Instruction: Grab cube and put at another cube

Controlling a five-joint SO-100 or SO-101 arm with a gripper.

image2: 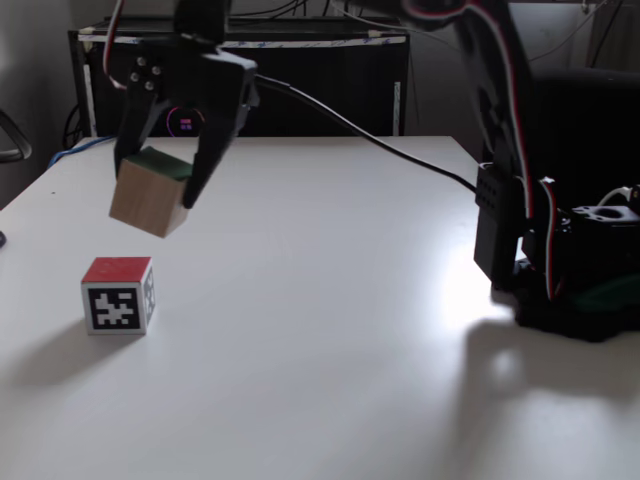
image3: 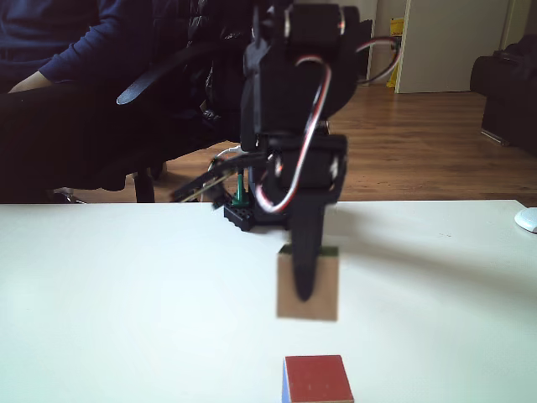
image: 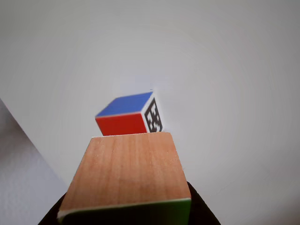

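While the gripper [image2: 158, 200] clamps the cube [image2: 150, 193], another cube [image2: 118, 295] sits below

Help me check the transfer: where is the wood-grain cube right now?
In a fixed view the wood-grain cube hangs in the gripper at the left, off the table, just above the marker cube.

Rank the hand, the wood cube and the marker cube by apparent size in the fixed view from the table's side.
1. Hand, largest.
2. Wood cube.
3. Marker cube, slightly smaller, though differing camera distance leaves true size unsure.
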